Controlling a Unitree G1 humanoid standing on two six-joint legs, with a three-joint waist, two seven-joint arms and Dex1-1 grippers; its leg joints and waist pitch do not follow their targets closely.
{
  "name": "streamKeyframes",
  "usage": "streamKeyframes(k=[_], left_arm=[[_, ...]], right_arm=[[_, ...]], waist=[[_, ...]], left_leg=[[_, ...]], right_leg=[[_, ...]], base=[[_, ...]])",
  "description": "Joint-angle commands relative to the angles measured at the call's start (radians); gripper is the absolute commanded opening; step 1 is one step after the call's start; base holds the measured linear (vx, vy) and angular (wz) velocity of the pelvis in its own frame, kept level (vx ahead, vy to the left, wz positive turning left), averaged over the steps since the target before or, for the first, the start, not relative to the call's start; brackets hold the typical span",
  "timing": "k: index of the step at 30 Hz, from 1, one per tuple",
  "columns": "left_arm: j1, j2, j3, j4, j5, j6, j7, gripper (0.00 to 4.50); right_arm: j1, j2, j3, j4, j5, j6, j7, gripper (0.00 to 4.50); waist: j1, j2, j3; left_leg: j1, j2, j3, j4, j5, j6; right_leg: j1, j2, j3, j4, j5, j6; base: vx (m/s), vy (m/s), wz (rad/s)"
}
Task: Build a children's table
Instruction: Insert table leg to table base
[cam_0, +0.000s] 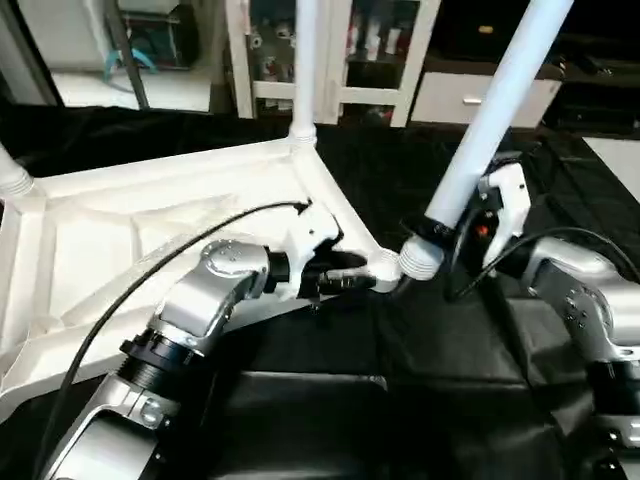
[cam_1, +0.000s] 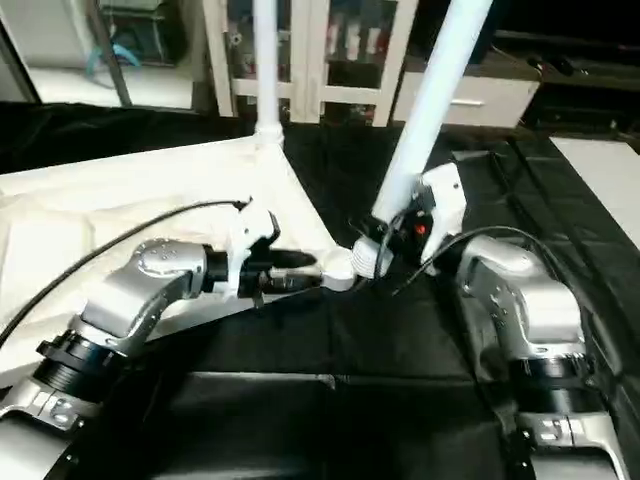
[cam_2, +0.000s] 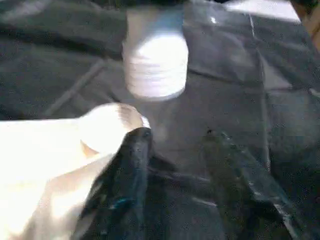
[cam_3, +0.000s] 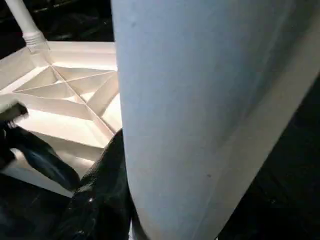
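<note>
The children's table top (cam_0: 150, 220) lies upside down on the black cloth, ribbed underside up. One white leg (cam_0: 305, 60) stands upright in its far corner, and another leg's base (cam_0: 12, 178) shows at the left corner. My right gripper (cam_0: 440, 232) is shut on a third leg (cam_0: 490, 110), which is tilted. Its ridged end (cam_2: 155, 65) hangs just beside the near right corner socket (cam_0: 385, 268), not in it. My left gripper (cam_0: 350, 280) is open at that corner, one of its fingers (cam_2: 131, 165) against the socket's rim and the other over the cloth.
The black-covered work table (cam_0: 420, 360) stretches around the top. A white cabinet with glass doors (cam_0: 330, 50) stands behind it. A black cable (cam_0: 150, 270) arcs over my left forearm. A pale sheet (cam_0: 620, 160) lies at the far right.
</note>
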Motion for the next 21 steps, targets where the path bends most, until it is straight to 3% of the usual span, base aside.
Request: streamKeyframes(k=[1,5,10,13,17,20,21], left_arm=[[0.003,0.009,-0.029,0.011,0.027,-0.020,-0.013,2.35],[-0.010,0.025,-0.057,0.093,0.090,-0.082,0.014,2.79],[-0.023,0.038,-0.060,0.165,0.150,-0.133,0.053,3.10],[-0.024,0.039,-0.053,0.178,0.150,-0.138,0.059,3.33],[-0.028,0.021,0.008,0.181,0.112,-0.139,0.069,3.33],[-0.028,0.020,0.017,0.174,0.105,-0.123,0.061,3.33],[-0.029,0.025,0.009,0.180,0.115,-0.115,0.060,3.33]], right_arm=[[0.008,-0.013,-0.002,-0.042,0.017,0.018,0.002,1.84],[0.025,-0.023,0.003,-0.068,0.007,0.026,0.010,1.84],[0.036,-0.033,0.008,-0.086,0.003,0.033,0.022,1.84],[0.038,-0.037,0.010,-0.090,0.003,0.036,0.028,1.84],[0.031,-0.039,0.012,-0.087,0.002,0.036,0.037,1.84],[0.028,-0.039,0.014,-0.083,0.000,0.035,0.039,1.84],[0.026,-0.038,0.015,-0.080,-0.002,0.034,0.041,1.84]], waist=[[0.001,0.007,-0.070],[-0.004,0.009,-0.069],[-0.005,0.009,-0.072],[-0.005,0.008,-0.072],[-0.003,0.002,-0.072],[-0.002,0.003,-0.071],[0.000,-0.003,-0.071]], left_leg=[[0.014,0.069,-0.032,-0.080,-0.066,0.017],[0.015,0.068,-0.032,-0.080,-0.080,0.021],[0.015,0.070,-0.032,-0.080,-0.066,0.021],[0.014,0.069,-0.032,-0.080,-0.066,0.026],[0.014,0.070,-0.030,-0.079,-0.055,0.032],[0.013,0.070,-0.030,-0.079,-0.060,0.034],[0.012,0.070,-0.031,-0.079,-0.056,0.038]], right_leg=[[0.059,-0.084,0.043,-0.068,-0.047,-0.272],[0.055,-0.079,0.043,-0.074,-0.071,-0.254],[0.055,-0.080,0.041,-0.070,-0.039,-0.266],[0.055,-0.081,0.042,-0.068,-0.040,-0.266],[0.054,-0.082,0.041,-0.067,-0.026,-0.280],[0.054,-0.083,0.042,-0.068,-0.040,-0.280],[0.055,-0.084,0.042,-0.068,-0.048,-0.275]], base=[[0.000,0.000,0.00],[0.000,0.000,0.00],[0.000,0.000,0.00],[0.000,0.000,0.00],[0.000,0.000,0.00],[0.000,0.000,0.00],[0.000,0.000,0.00]])
